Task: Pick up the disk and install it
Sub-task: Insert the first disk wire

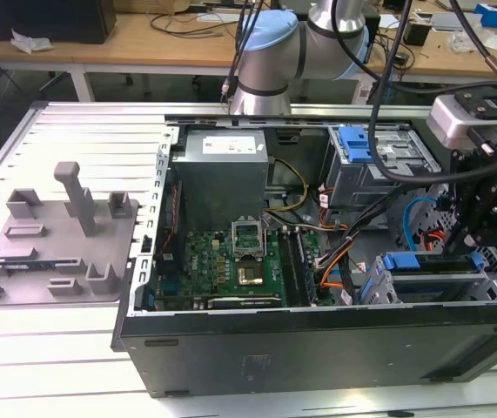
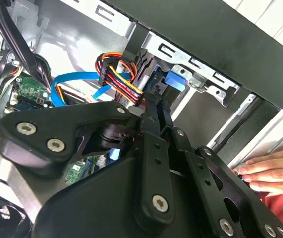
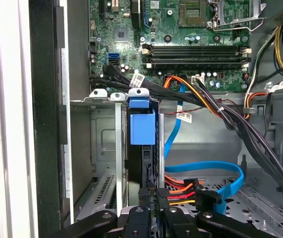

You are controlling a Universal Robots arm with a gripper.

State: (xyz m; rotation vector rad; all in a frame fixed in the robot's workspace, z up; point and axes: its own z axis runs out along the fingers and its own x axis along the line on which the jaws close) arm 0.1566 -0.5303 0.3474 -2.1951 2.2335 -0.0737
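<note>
Disk, blue-framed, stands edge-on in the drive cage, directly ahead of the jaws, which are pressed nearly together around its near edge. Likely risk: skewed seating, or snagging the power cables lying just beside the jaws.

We see the claw as matt black metal links with bright steel screw heads. The disk shows a glossy blue plastic carrier. The drive cage is bare grey sheet metal with a dull sheen. The motherboard is glossy green laminate. The SATA cable is smooth blue plastic. The case side panel is matt black painted metal. The table is ribbed brushed aluminium, and the fixture plate looks like matt grey plastic.
</note>
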